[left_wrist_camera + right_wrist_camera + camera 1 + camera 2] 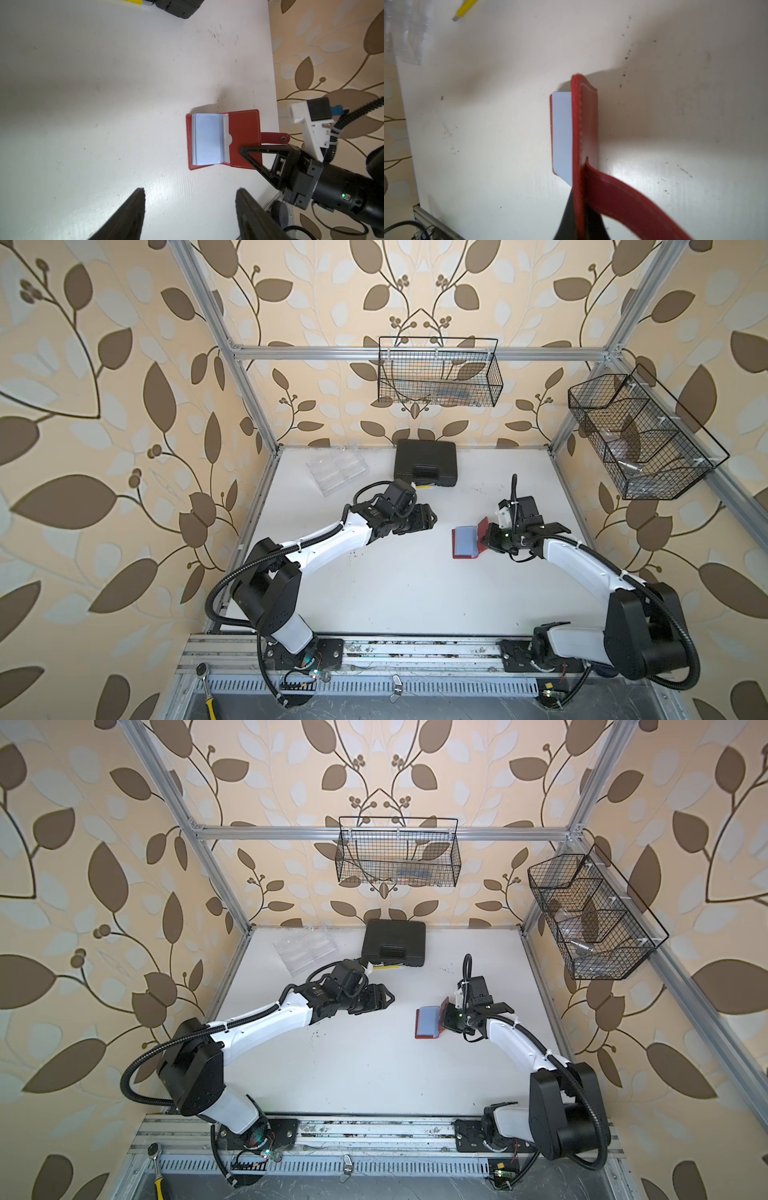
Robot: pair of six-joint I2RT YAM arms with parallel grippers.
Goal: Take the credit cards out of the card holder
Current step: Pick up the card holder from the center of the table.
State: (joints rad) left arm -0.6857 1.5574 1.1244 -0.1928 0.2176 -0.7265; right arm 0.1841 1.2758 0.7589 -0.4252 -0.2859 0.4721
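While the left claw [190,194] hangs with its jaws spread apart above the bare tabletop [415,597], touching nothing, the right claw [244,150] is clamped tight on the raised red cover of the card holder [465,545], just beside its strap tab [274,138]. That card holder lies open mid-tabletop between the two claws, its other cover flat and its pale bluish sleeves [207,139] facing up. Farther back, a black case [424,462] and a clear tray [336,470] sit near the rear edge, apart from each other.
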